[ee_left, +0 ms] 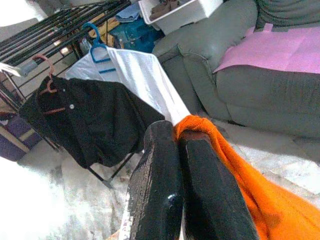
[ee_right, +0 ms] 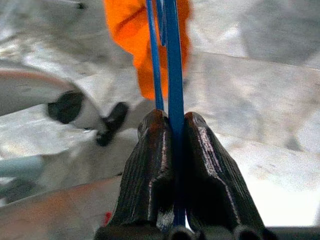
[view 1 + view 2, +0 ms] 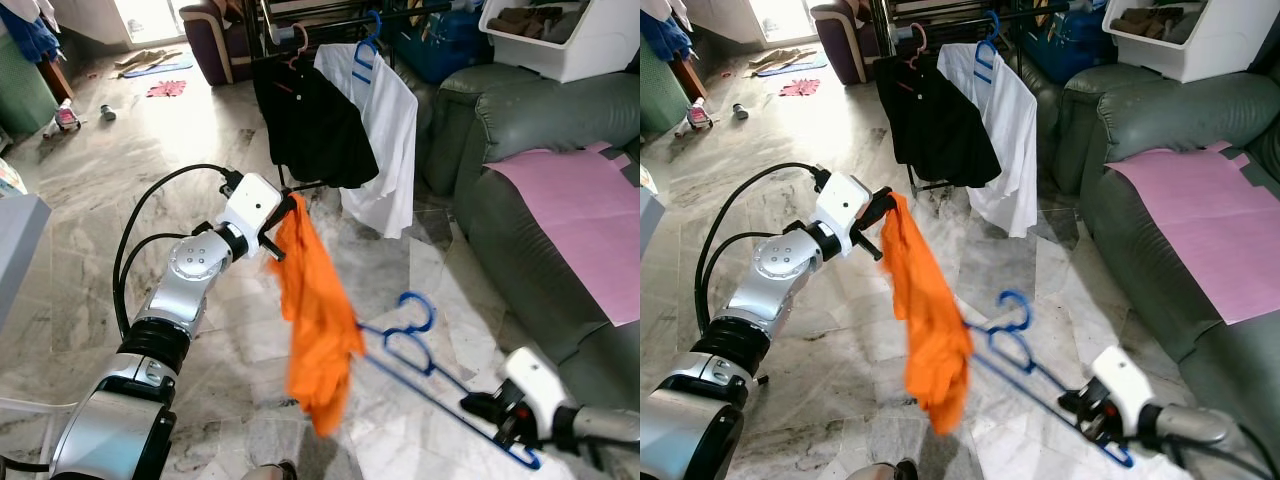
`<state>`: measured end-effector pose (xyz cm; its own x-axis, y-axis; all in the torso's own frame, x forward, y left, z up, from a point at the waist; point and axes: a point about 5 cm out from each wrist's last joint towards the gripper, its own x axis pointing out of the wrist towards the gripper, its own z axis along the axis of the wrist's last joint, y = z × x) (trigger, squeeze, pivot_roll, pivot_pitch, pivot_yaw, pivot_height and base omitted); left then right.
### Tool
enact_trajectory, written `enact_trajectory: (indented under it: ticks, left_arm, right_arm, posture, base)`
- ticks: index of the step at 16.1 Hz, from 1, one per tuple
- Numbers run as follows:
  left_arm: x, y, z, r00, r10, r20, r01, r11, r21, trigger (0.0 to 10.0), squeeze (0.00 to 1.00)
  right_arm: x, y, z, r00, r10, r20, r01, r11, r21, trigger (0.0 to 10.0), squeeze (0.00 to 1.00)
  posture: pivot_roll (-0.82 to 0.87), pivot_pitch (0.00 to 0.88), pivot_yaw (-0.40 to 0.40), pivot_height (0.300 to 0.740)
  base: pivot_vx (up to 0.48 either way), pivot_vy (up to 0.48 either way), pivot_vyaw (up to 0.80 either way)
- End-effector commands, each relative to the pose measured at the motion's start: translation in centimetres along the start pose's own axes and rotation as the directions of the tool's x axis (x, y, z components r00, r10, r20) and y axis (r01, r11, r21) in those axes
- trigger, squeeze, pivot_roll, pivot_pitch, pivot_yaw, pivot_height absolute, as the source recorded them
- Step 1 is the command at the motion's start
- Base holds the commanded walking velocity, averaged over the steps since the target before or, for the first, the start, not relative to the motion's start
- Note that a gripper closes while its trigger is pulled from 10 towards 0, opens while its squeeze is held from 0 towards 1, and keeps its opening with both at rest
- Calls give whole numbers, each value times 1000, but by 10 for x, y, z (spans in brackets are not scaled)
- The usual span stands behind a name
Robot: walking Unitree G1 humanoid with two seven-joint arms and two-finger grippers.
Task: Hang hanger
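My left gripper point(image 3: 283, 222) is raised in front of me, shut on the top of an orange garment point(image 3: 316, 310) that hangs limp below it. In the left wrist view the orange cloth point(image 1: 235, 170) bunches at the closed fingertips point(image 1: 162, 135). Low on the right, my right gripper point(image 3: 492, 410) is shut on the bottom bar of a blue hanger point(image 3: 412, 345). Its hook points toward the rack and one end reaches behind the cloth. The right wrist view has the blue bars point(image 2: 172, 60) running out from between the pressed fingers point(image 2: 150, 150).
A dark drying rack point(image 3: 330, 18) stands ahead, holding a black shirt point(image 3: 310, 120) on a pink hanger and a white shirt point(image 3: 388, 130) on a blue hanger. A grey-green sofa point(image 3: 540, 130) with a pink sheet point(image 3: 590, 215) fills the right. Marble floor lies between.
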<state>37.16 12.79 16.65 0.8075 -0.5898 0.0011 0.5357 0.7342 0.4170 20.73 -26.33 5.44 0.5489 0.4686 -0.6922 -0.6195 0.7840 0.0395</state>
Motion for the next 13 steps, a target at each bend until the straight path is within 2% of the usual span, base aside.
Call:
enact_trajectory:
  ticks: [1, 2, 3, 4, 6, 8, 9, 11, 12, 13]
  left_arm:
    - [-4, 16, 18, 996, 48, 73, -55, 994, 95, 10000, 0]
    - [-7, 13, 14, 998, 20, 65, -30, 988, 152, 10000, 0]
    - [-7, 13, 14, 998, 20, 65, -30, 988, 152, 10000, 0]
    - [-12, 7, 12, 996, -47, 70, 29, 971, 239, 10000, 0]
    - [-14, -3, 14, 990, -105, 93, 76, 960, 269, 10000, 0]
    - [-14, -9, 16, 985, -127, 114, 91, 955, 281, 10000, 0]
    - [-13, -12, 19, 981, -136, 137, 92, 955, 283, 10000, 0]
    - [-12, -20, 30, 968, -132, 211, 77, 965, 250, 10000, 0]
    - [-11, -34, 39, 951, -152, 271, 87, 968, 237, 10000, 0]
    - [-10, -44, 47, 936, -157, 316, 89, 972, 218, 10000, 0]
  right_arm:
    - [-11, -16, -12, 993, -94, -78, 96, 995, 19, 10000, 0]
    - [-17, -27, -9, 988, -136, -72, 138, 990, 30, 10000, 0]
    - [-17, -27, -9, 988, -136, -72, 138, 990, 30, 10000, 0]
    - [-25, -40, -3, 982, -182, -44, 184, 982, 34, 10000, 0]
    - [-31, -63, 9, 952, -306, -10, 306, 951, 43, 10000, 0]
    - [-32, -69, 12, 938, -348, -11, 348, 937, 42, 10000, 0]
    - [-32, -76, 11, 910, -414, -21, 415, 908, 51, 10000, 0]
    - [-30, -88, 15, 840, -542, 20, 535, 835, 132, 10000, 0]
    - [-27, -93, 21, 789, -613, 51, 588, 776, 230, 10000, 0]
    - [-23, -97, 27, 751, -656, 78, 611, 734, 295, 10000, 0]
  posture:
    - [-99, 76, 68, 740]
    - [-99, 77, 67, 740]
    - [-99, 77, 67, 740]
    - [-98, 77, 65, 740]
    - [-98, 77, 65, 740]
    - [-94, 74, 61, 740]
    - [-93, 75, 60, 740]
    - [-90, 76, 61, 740]
    - [-88, 76, 63, 740]
    - [-87, 76, 64, 740]
  base:
    - [0, 0, 0]
    - [0, 0, 0]
    - [0, 0, 0]
    - [0, 0, 0]
    - [0, 0, 0]
    - [0, 0, 0]
    - [0, 0, 0]
    - [0, 0, 0]
    - [0, 0, 0]
    - [0, 0, 0]
